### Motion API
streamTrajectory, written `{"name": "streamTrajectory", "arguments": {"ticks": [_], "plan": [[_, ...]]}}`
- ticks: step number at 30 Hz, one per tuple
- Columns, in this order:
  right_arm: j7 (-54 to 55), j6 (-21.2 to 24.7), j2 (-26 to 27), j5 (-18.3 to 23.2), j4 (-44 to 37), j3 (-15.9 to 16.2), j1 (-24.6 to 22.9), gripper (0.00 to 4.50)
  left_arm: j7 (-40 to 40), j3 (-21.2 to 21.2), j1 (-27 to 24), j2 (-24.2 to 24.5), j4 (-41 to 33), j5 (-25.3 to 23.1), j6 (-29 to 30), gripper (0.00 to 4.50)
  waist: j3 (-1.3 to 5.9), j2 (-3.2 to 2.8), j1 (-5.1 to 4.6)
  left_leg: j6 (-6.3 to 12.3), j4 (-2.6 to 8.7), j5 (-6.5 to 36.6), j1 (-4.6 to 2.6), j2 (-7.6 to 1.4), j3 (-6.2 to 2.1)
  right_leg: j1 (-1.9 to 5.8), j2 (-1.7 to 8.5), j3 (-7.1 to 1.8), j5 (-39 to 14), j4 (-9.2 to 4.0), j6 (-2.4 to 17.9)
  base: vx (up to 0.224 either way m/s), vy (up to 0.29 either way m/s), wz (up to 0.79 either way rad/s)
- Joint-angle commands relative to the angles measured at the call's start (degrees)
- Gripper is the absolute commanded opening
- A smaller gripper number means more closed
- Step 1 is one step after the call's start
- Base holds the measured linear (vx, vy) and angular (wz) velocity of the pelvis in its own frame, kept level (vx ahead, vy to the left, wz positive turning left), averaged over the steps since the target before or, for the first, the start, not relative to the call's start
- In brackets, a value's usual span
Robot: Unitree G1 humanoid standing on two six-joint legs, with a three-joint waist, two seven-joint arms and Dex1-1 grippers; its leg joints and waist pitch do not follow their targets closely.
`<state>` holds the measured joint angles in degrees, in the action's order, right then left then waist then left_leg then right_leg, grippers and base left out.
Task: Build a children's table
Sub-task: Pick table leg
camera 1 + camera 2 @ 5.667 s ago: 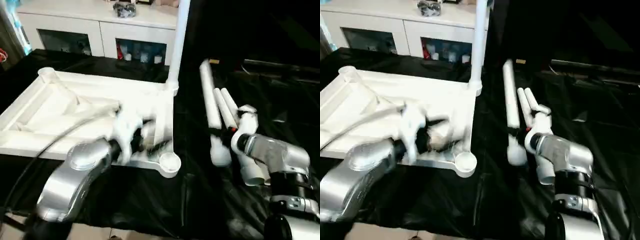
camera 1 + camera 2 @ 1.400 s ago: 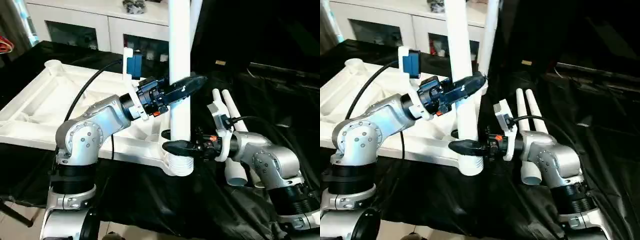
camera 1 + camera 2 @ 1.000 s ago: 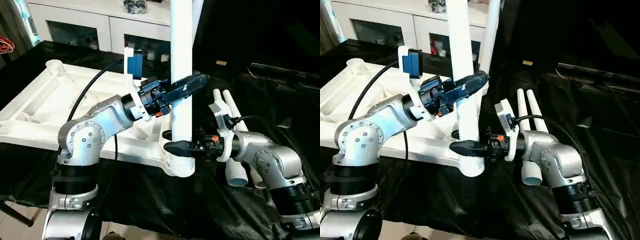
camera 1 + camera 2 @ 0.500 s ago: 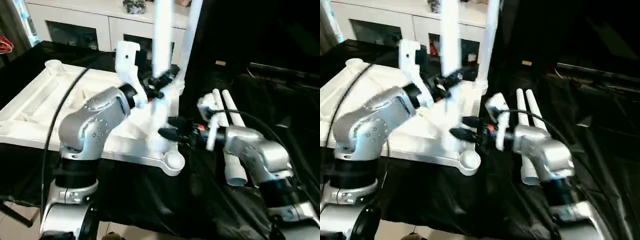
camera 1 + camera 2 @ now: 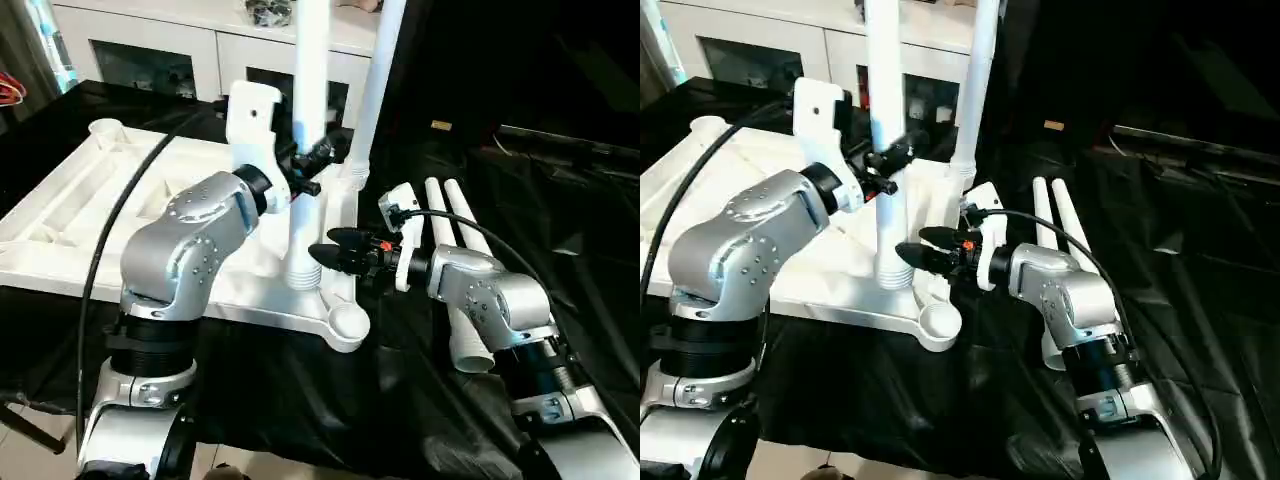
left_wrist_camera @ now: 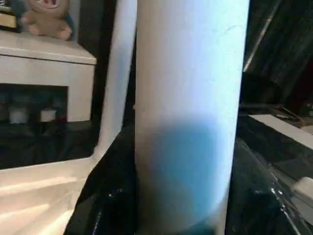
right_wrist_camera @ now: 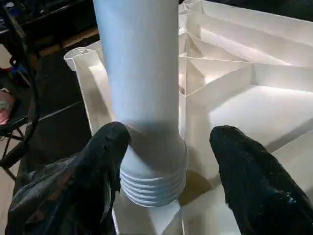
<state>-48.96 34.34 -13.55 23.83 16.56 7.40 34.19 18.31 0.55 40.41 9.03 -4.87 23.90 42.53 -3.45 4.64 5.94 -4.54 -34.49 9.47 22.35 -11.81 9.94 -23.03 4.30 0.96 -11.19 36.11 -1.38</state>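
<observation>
Pincer work first: my left pincer (image 5: 322, 157) is clamped on an upright white leg (image 5: 308, 120), partway up its shaft. My right pincer (image 7: 166, 147) is spread, its two black fingers (image 7: 105, 161) standing either side of that leg's ribbed lower end without clearly pressing it, as I see in the right wrist view. The ribbed end sits over the upturned white tabletop (image 5: 80, 200), just inside its near right corner, whose round socket (image 5: 345, 322) is bare. A second leg (image 5: 378, 80) stands upright in the far right corner socket. Another socket (image 5: 103, 130) shows at the far left corner. Two more legs (image 5: 460, 230) lie side by side to the right of the tabletop, on the worktop (image 5: 300, 400), which is draped in glossy, wrinkled black sheeting.

Beyond the worktop's far edge I see a white cabinet (image 5: 200, 50) with glass doors and small things behind them; a plush toy (image 6: 46, 19) sits on its top in the left wrist view. A bare floor strip (image 5: 240, 465) shows at the near edge. I can read no writing or labels anywhere.
</observation>
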Motion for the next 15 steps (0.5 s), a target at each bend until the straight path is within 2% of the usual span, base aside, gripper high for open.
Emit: {"name": "streamTrajectory", "arguments": {"ticks": [1, 4, 7, 15], "plan": [[-1.92, -2.08, -0.75, -0.63, 0.00, 0.31, 1.83, 3.05, 4.40, 3.22, 0.99, -1.03, -2.58, 3.55, 0.39, 1.81, 4.31, -0.09, 0.05, -1.65, 3.78, 6.30, -1.24, -0.64, 0.35, 2.69, 2.26, -0.99, -2.89, -3.45, 10.59, 0.000, 0.000, 0.00], [-4.59, -2.12, -1.87, -0.09, -0.80, 0.71, 1.69, 3.05, 5.84, 3.33, 1.04, -0.64, -2.60, 3.75, 0.38, 1.81, 4.28, 0.09, 0.04, -1.02, 3.75, 6.25, -1.21, -0.61, 0.38, 2.71, 2.23, -0.96, -2.75, -3.43, 11.18, 0.000, 0.000, 0.00], [-7.84, -1.54, -3.36, 0.81, -1.76, 1.03, 1.31, 3.05, 7.30, 3.31, 0.95, -0.02, -2.14, 3.73, 0.05, 1.81, 4.26, -0.02, 0.10, -0.87, 3.72, 6.47, -1.28, -0.66, 0.43, 2.63, 2.22, -1.00, -2.96, -3.44, 11.54, 0.000, 0.000, 0.00], [-10.02, -0.22, -3.91, 0.88, 0.12, 1.09, 1.78, 3.05, 10.94, 3.73, 0.55, 0.68, -3.19, 5.09, 0.65, 1.81, 4.20, 0.26, 0.04, -1.10, 3.81, 7.59, -1.30, -0.76, 0.37, 2.57, 2.35, -0.97, -5.82, -3.65, 11.15, 0.000, 0.000, 0.00]]}}
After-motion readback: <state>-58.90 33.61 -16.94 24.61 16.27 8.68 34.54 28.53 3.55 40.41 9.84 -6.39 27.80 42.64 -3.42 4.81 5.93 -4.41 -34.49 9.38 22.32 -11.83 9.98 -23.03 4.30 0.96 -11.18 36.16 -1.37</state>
